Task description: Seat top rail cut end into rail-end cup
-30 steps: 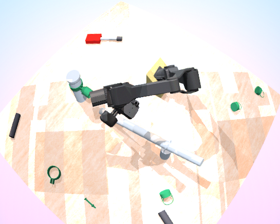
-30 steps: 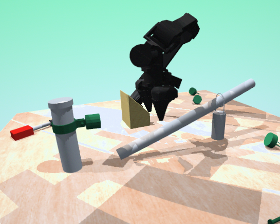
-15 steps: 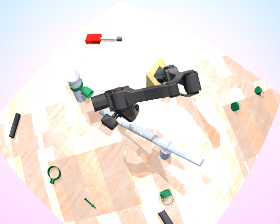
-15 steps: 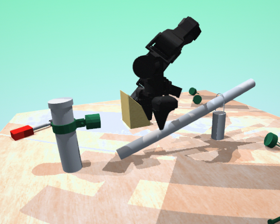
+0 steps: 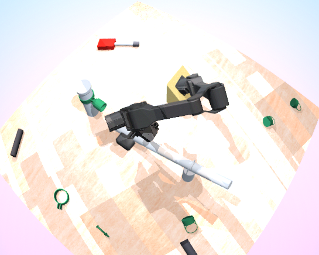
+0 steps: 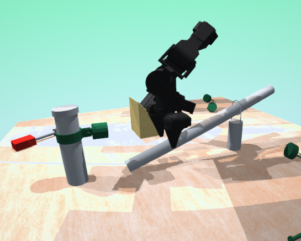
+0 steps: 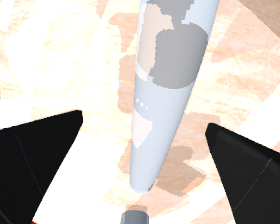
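The grey rail (image 5: 171, 155) (image 6: 211, 121) (image 7: 166, 100) slopes through the wire loop (image 6: 241, 110) on the short post (image 5: 188, 176) (image 6: 235, 135). Its low cut end (image 6: 129, 166) is near the table, lower than the green end cup (image 5: 99, 104) (image 6: 99, 130) and apart from it. The cup points toward the rail side from the brace band (image 6: 68, 138), which sits high on the big post (image 5: 92, 111) (image 6: 74, 166), a little below its cap (image 6: 64, 110). My gripper (image 5: 139, 137) (image 6: 168, 141) (image 7: 145, 122) is open, its fingers on either side of the rail near the low end, not closed on it.
A yellow wedge (image 5: 172, 93) (image 6: 140, 124) stands behind the gripper. A red-handled tool (image 5: 106, 44) (image 6: 23, 142) lies beyond the big post. Loose green caps (image 5: 268, 121) (image 5: 189, 220) (image 6: 291, 150), a green ring (image 5: 68, 197) and black rods (image 5: 17, 142) lie around.
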### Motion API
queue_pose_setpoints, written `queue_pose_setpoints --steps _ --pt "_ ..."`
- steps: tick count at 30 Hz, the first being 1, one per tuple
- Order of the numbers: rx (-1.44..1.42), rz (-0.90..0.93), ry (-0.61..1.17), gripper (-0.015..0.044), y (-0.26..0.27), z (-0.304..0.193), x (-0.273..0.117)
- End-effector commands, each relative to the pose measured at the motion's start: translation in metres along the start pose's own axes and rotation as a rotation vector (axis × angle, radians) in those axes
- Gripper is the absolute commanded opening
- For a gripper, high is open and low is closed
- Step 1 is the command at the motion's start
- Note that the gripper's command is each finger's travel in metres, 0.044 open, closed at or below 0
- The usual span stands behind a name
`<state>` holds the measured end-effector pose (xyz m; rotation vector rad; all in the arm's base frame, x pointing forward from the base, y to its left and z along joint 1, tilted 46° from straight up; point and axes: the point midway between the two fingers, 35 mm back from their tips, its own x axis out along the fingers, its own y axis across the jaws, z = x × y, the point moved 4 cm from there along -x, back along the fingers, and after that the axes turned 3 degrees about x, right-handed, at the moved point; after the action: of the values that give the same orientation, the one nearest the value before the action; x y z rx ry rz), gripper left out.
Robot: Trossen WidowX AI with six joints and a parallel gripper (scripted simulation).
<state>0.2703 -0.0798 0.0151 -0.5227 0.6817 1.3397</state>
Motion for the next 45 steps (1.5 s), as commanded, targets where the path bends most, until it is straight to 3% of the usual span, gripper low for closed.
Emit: queue_pose_setpoints --steps 1,19,27,42,45 --pt "0.004 0.0 -0.004 0.044 0.0 0.0 0.007" --pt "0.003 0.0 -0.007 0.044 0.002 0.001 0.034" --pt "0.003 0.0 -0.007 0.023 0.002 0.001 0.034" --pt "0.003 0.0 -0.007 0.013 0.002 0.001 0.034" --pt "0.003 0.0 -0.007 0.0051 0.001 0.001 0.031"
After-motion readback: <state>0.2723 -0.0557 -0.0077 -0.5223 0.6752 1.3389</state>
